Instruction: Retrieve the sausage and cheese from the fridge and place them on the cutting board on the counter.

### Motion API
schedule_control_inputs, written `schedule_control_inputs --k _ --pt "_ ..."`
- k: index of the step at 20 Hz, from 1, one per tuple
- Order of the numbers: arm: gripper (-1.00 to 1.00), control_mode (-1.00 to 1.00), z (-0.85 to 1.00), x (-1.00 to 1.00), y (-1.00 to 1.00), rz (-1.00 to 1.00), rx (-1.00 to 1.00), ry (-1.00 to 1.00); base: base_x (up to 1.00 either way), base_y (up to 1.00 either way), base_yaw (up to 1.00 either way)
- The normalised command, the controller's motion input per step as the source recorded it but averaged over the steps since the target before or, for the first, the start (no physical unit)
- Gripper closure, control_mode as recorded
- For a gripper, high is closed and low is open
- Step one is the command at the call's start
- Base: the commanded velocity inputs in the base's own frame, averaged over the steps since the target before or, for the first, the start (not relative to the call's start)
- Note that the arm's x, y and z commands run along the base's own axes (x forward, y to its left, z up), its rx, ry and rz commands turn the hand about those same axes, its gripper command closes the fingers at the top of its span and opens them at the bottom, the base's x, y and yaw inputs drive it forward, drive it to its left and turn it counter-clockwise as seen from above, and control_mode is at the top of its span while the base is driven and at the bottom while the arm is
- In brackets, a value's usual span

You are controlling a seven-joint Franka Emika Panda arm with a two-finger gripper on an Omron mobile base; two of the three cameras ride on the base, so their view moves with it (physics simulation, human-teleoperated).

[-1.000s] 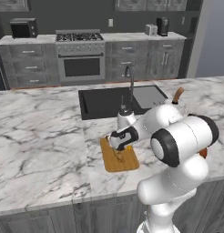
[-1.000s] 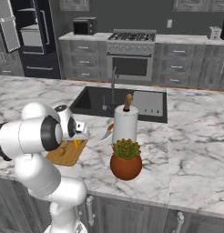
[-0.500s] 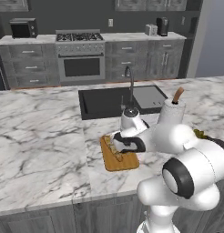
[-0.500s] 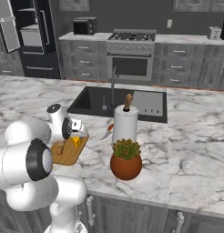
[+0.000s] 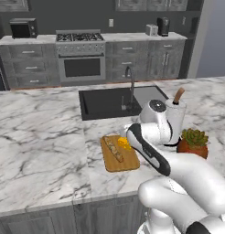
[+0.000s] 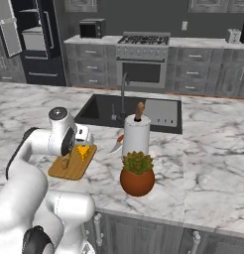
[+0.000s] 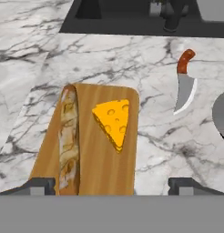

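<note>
The yellow cheese wedge (image 7: 113, 120) with holes lies flat on the tan cutting board (image 7: 100, 168), free of any grip. My gripper (image 7: 111, 186) hovers just above the board's near end, open, with nothing between its fingertips. From the base views the cheese (image 5: 125, 144) (image 6: 84, 152) sits on the board (image 5: 121, 162) (image 6: 69, 171) right below my hand. A pale tan bread-like piece (image 7: 68, 136) lies along the board's left side, beside the cheese. That piece is the sausage. The black fridge (image 6: 34, 39) stands far back left with a door swung open.
A red-handled knife (image 7: 184, 86) lies on the marble counter (image 5: 41, 137) right of the board. A paper towel roll (image 6: 136, 134) and a potted plant (image 6: 137, 178) stand further right. The black sink (image 5: 109, 100) with its faucet is just behind the board.
The gripper has opened and let go of the cheese, which now rests on the board. The arm's elbow has swung down and forward; the hand stays over the board.
</note>
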Motion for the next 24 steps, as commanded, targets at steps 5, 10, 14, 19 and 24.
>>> schedule_control_inputs --k 5,10,14,19,24 --pt "-1.00 -1.00 0.99 -0.68 0.00 0.05 0.00 -0.10 0.00 0.00 0.00" --pt "-1.00 -1.00 0.99 -0.44 0.00 0.00 -0.04 -0.01 0.00 0.00 0.00" --pt "-1.00 -1.00 1.00 -0.35 -0.07 0.00 -0.01 0.08 0.00 0.00 0.00" --pt "-1.00 -1.00 1.00 -0.59 -0.14 0.00 0.00 0.12 0.00 0.00 0.00" --pt "-1.00 -1.00 0.85 -1.00 -0.13 -0.03 0.01 0.06 0.00 0.00 0.00"
